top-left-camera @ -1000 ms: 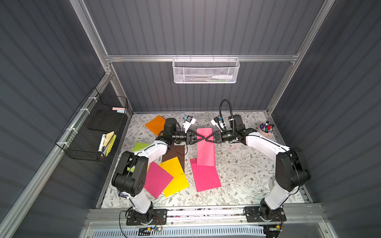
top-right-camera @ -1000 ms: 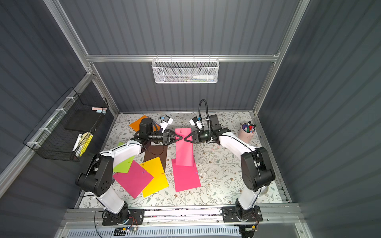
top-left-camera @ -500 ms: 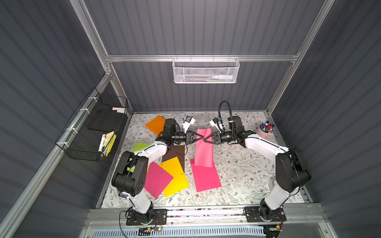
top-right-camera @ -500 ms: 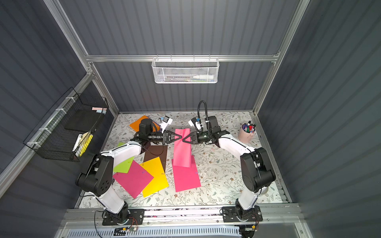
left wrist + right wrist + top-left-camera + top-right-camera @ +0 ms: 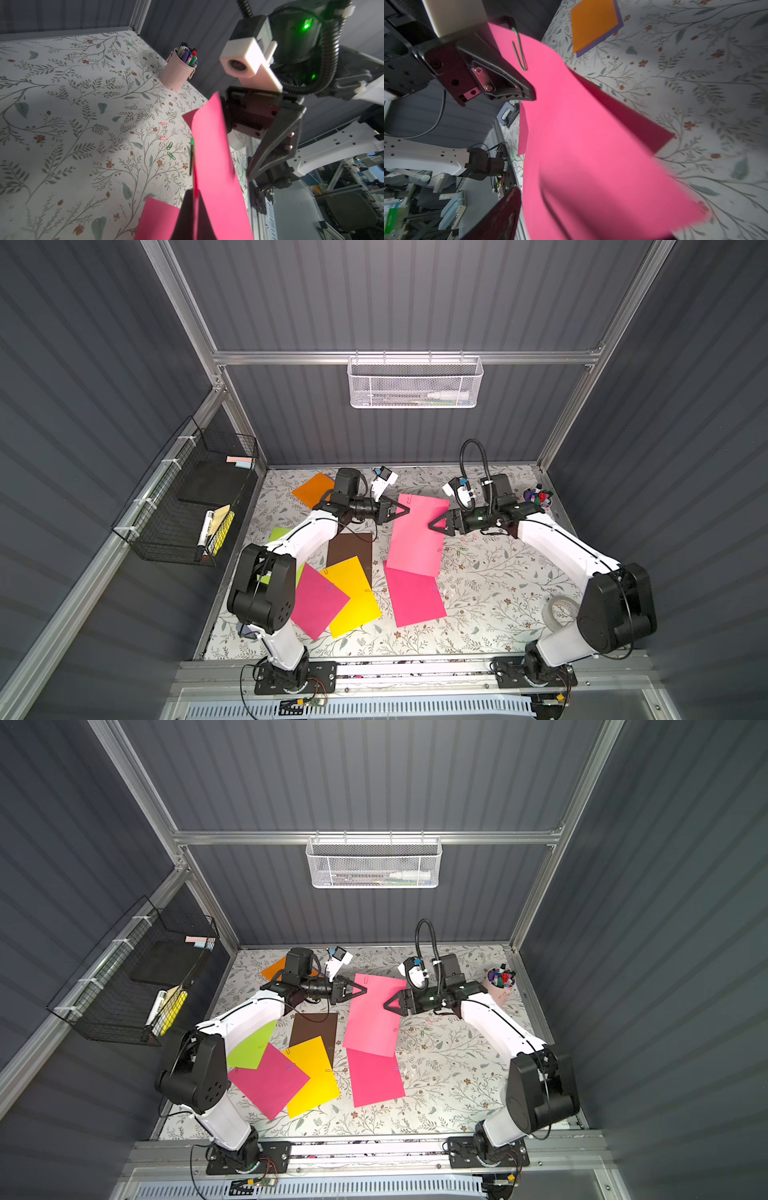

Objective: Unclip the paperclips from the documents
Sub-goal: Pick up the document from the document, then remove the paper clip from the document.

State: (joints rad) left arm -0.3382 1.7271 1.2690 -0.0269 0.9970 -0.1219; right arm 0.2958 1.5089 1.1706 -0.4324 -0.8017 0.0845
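In both top views the left gripper [image 5: 405, 510] [image 5: 362, 990] is closed on one edge of a pink sheet [image 5: 415, 539] [image 5: 370, 1023] raised off the table [image 5: 498, 593]. The right gripper [image 5: 434, 524] [image 5: 388, 1006] sits at the opposite edge. The left wrist view shows the left fingers [image 5: 187, 214] pressed together on the sheet's edge, with a green paperclip [image 5: 192, 155] clipped just beyond them. The right arm's fingers [image 5: 274, 145] are spread wide, gripping nothing, and loose paperclips [image 5: 169, 145] lie on the table below. In the right wrist view the green paperclip [image 5: 519, 49] sits at the sheet's far corner beside the left arm's finger [image 5: 508, 83]. The step in hand looks like freeing this clip while the left arm steadies the paper. Next, the right fingers would need to reach that corner, close on the wire loop and slide it off past the edge.
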